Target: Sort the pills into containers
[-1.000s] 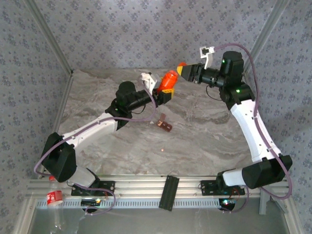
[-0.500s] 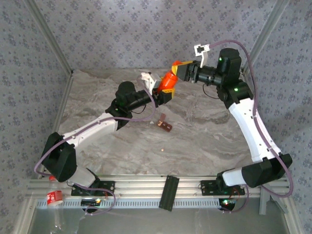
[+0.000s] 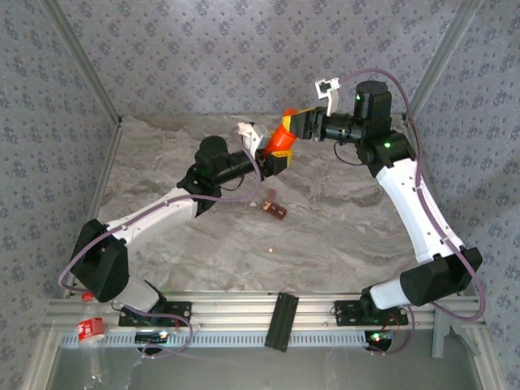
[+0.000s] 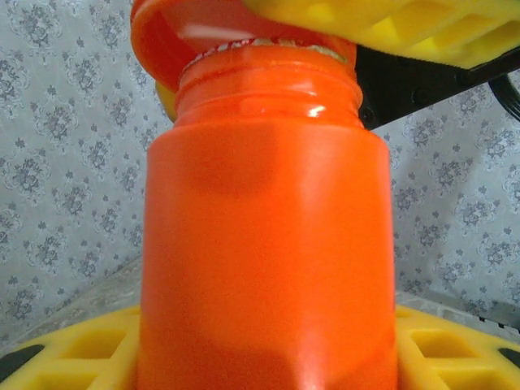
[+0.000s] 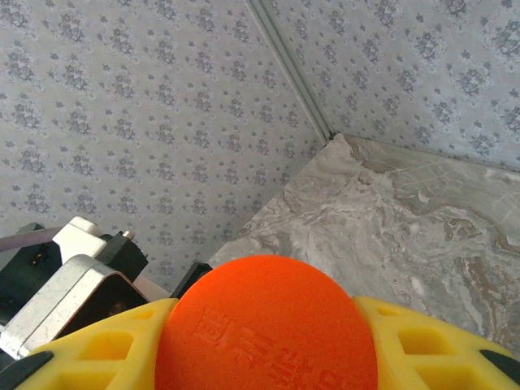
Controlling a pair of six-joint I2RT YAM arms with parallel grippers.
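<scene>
Left end effector (image 3: pixel 275 153) clamps orange bottle (image 4: pixel 268 244) aloft, right end effector (image 3: pixel 294 123) pinches cap (image 5: pixel 268 325) askew at bottle's mouth; containers (image 3: pixel 275 207), stray pill (image 3: pixel 270 250) on surface nearside of bottle; cap step, and pouring likely needs the cap lifted clear.

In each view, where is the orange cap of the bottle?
Top external: orange cap, upper centre, in the right claw.
Left wrist: top edge, tilted over the bottle neck.
Right wrist: bottom centre, between yellow fingers.
Shared landmark: the patterned wall.
</scene>
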